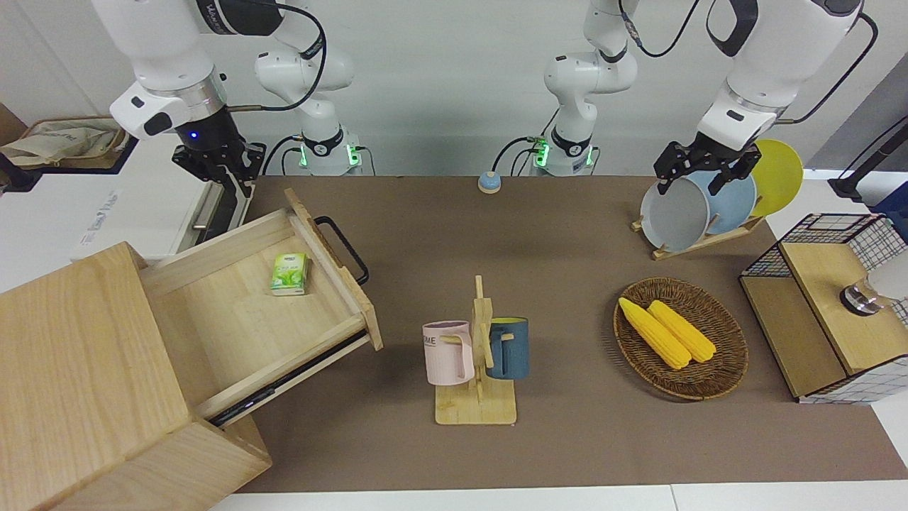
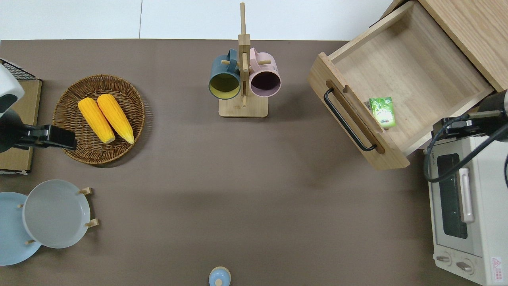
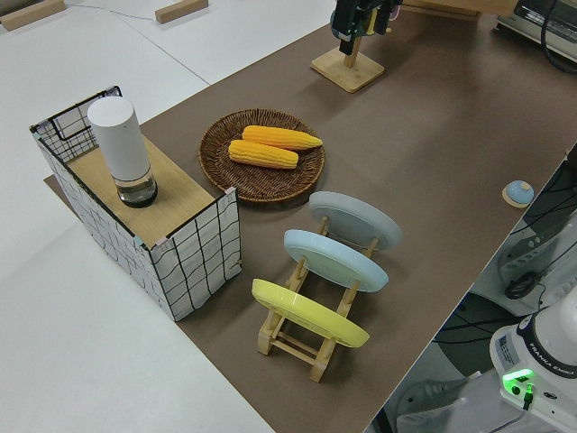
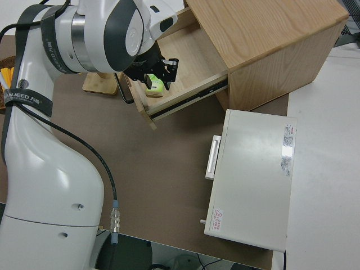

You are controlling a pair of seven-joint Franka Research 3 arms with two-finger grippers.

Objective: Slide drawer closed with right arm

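The drawer (image 1: 234, 312) stands pulled far out of the large pale-wood box (image 1: 78, 369), with its black loop handle (image 1: 344, 248) facing the table's middle. It also shows in the overhead view (image 2: 408, 67). A small green packet (image 2: 382, 112) lies inside, near the front panel. My right gripper (image 1: 221, 170) hangs in the air over the gap between the drawer's side wall and the white toaster oven (image 2: 464, 206), touching nothing. In the right side view the right gripper (image 4: 157, 73) is mostly closed and empty. My left arm is parked, its gripper (image 1: 699, 174) open.
A wooden mug rack (image 1: 475, 355) with a pink and a blue mug stands mid-table, farther from the robots than the handle. A wicker basket (image 1: 681, 341) with two corn cobs, a plate rack (image 1: 709, 206) and a wire-framed shelf box (image 1: 823, 305) sit toward the left arm's end.
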